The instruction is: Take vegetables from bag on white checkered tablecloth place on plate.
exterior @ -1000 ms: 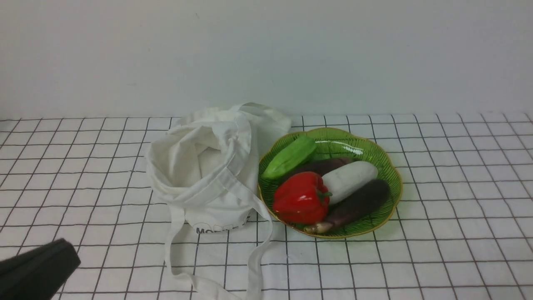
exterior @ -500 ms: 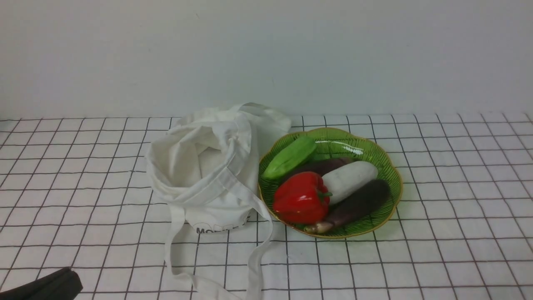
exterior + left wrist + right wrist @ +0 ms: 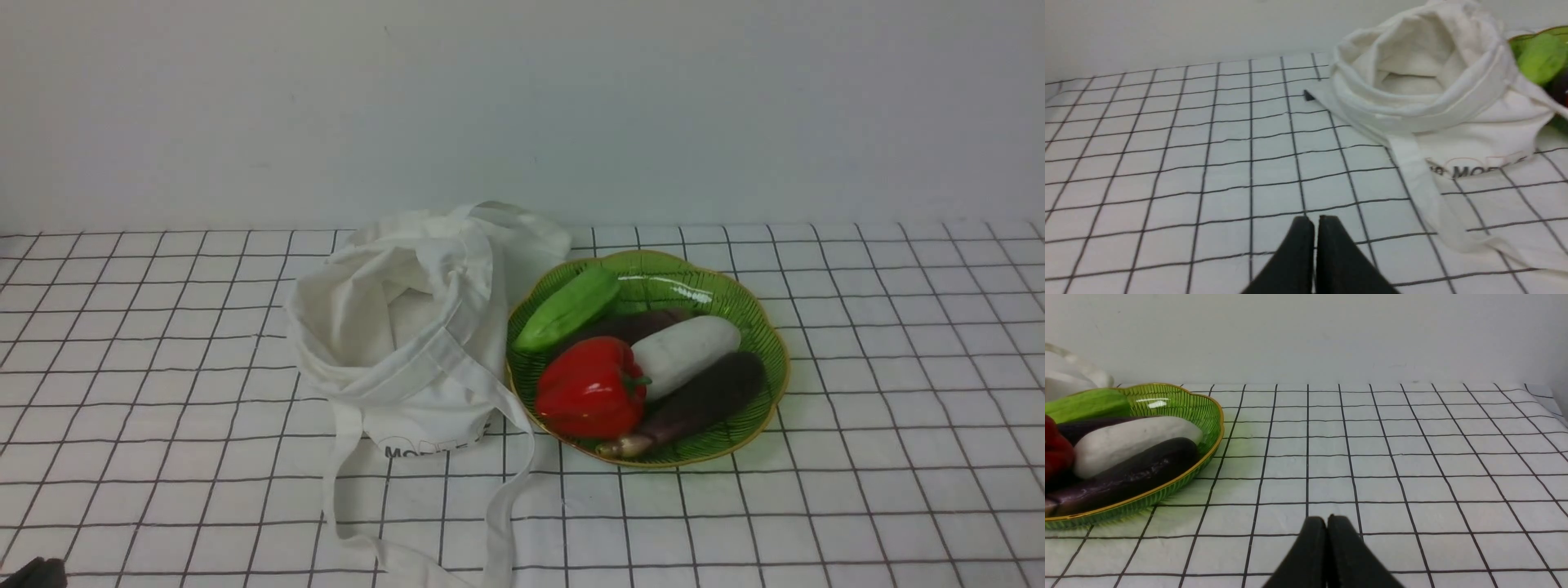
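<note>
On the white checkered tablecloth (image 3: 898, 408), seen from the front, the red bell pepper (image 3: 589, 388) sits on the near left part of the plate (image 3: 771, 359). Its stem points toward the white vegetable (image 3: 684, 353), with eggplants (image 3: 702, 400) and a green vegetable (image 3: 567, 309) packed around it. The bag (image 3: 408, 335) slumps just beside the plate's left rim, mouth open, and only a dark scrap of the left arm (image 3: 33, 573) shows at the near left corner. From the left wrist, the left gripper (image 3: 1314, 222) has its fingers pressed together on nothing, low over the cloth, with the bag ahead and nothing between. The bag's inside shows only fabric, so nothing seems left to fetch. From the right wrist, the right gripper (image 3: 1327, 522) is closed and empty too, with the plate ahead toward the robot's left across open cloth. This arm looks the nearer to the pepper.
</note>
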Controlling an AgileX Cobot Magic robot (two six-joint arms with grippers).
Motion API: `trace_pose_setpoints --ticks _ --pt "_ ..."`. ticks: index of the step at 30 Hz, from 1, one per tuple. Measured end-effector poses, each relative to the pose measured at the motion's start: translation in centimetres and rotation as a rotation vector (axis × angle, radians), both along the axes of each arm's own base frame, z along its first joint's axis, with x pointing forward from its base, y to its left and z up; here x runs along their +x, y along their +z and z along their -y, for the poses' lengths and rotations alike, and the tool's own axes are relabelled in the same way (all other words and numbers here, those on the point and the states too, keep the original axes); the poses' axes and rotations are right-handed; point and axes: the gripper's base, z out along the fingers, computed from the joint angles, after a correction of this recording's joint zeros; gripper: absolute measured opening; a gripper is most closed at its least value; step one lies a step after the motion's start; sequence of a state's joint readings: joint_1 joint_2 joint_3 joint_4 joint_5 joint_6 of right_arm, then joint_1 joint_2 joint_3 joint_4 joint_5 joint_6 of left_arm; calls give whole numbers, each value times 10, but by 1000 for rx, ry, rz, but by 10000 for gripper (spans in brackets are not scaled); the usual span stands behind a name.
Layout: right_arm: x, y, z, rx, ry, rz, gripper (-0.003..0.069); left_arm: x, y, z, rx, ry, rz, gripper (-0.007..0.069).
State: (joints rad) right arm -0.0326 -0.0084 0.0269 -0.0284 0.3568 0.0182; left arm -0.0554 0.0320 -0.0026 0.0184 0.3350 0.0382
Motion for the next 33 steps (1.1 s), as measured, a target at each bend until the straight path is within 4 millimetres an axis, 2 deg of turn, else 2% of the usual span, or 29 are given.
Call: trace_pose_setpoints --ticks 3,14,33 --pt "0 0 0 0 0 0 -18 -1 -7 -2 4 38 6 -8" --pt "0 0 0 0 0 0 -18 -3 -12 -3 8 52 -29 -8" --pt "0 0 0 0 0 0 -18 -3 -12 -1 9 15 -34 -8"
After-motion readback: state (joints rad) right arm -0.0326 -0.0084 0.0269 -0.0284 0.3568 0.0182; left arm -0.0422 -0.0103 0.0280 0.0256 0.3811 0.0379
